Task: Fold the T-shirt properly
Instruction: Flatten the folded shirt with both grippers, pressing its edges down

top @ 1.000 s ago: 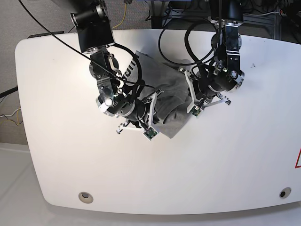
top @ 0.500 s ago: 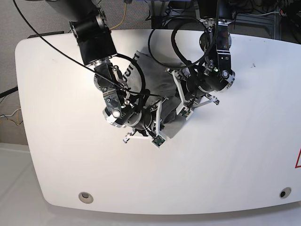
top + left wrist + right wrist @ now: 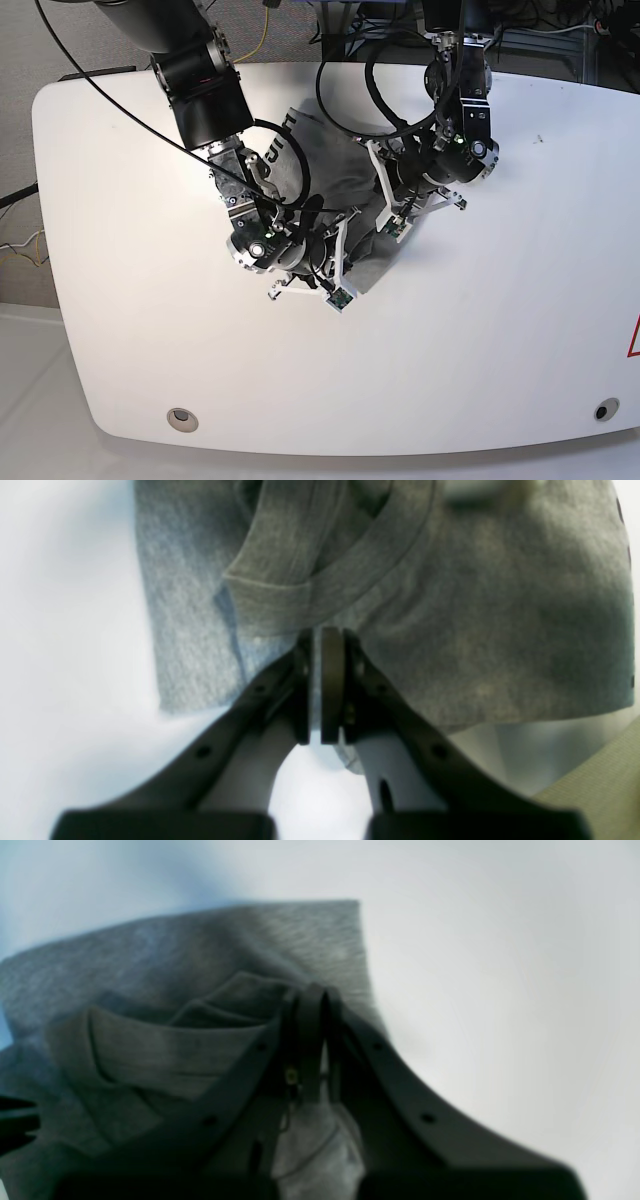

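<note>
We see both wrist views blurred. In the base view, the two arms cover most of the heather-grey cotton T-shirt (image 3: pixel 372 262), and its black block lettering (image 3: pixel 277 150) shows only partly, unreadable.

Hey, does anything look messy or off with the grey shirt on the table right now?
Yes. The T-shirt is not flat: it lies bunched between both arms, with a ribbed band doubled over loosely near the left gripper. Layers also ruck up beside the right gripper. Both have their jaws shut on cloth. No tear or stain shows.
</note>
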{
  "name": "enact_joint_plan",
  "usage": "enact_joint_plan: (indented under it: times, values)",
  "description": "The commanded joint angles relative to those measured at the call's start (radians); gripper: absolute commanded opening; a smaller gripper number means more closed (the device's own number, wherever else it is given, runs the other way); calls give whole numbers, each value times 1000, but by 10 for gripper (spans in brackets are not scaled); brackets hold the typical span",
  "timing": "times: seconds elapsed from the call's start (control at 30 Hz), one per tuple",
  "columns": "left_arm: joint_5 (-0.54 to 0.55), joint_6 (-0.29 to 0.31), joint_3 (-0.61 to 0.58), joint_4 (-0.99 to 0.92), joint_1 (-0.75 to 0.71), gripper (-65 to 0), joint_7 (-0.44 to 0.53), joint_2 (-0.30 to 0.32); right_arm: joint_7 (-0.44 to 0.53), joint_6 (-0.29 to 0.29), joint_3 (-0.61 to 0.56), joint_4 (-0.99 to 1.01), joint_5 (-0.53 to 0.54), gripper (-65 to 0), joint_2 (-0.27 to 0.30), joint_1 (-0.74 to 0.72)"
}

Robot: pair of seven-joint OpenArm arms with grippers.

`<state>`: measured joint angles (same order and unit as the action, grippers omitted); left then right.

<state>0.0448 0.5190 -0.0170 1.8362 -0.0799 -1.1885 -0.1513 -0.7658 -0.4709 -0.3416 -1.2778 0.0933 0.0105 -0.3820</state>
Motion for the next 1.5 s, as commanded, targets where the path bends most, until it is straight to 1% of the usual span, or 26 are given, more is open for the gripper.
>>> enact_joint_plan:
  times: [0.0, 0.37, 0.57, 0.73, 0.9, 1.03, 1.2, 1.27, 1.37, 1.47]
  values:
    - [10, -3, -2, 15, 4, -642, 14, -6, 50, 2, 3, -4, 10, -650, -4, -35]
    - [11, -3, -4, 10, -18, -642, 15, -6, 122, 2, 3, 89, 10, -650, -4, -44]
    - [13, -3, -1, -48, -19, -642, 19, -6, 154, 2, 3, 149, 10, -650, -4, -59]
    - [13, -1, 27, -92, -33, -642, 77, -6, 182, -1, 3, 206, 10, -650, -2, -73]
    - [11, 2, 41, -119, -41, -642, 118, -6, 219, -29, 3, 231, 9, -650, 3, -74]
    - [11, 2, 41, -131, -41, -642, 120, -6, 225, -32, 3, 231, 9, -650, 30, -73]
    - [11, 2, 41, -126, -28, -642, 120, -6, 225, -33, 5, 231, 9, -650, 46, -67]
    - [11, 2, 41, -126, -13, -642, 120, -6, 225, -33, 5, 231, 9, -650, 67, -65]
    - [11, 3, 41, -126, -4, -642, 120, 14, 225, -33, 5, 231, 9, -650, 87, -54]
    - [11, 3, 41, -126, 2, -642, 120, 19, 225, -33, 5, 226, 9, -650, 105, -45]
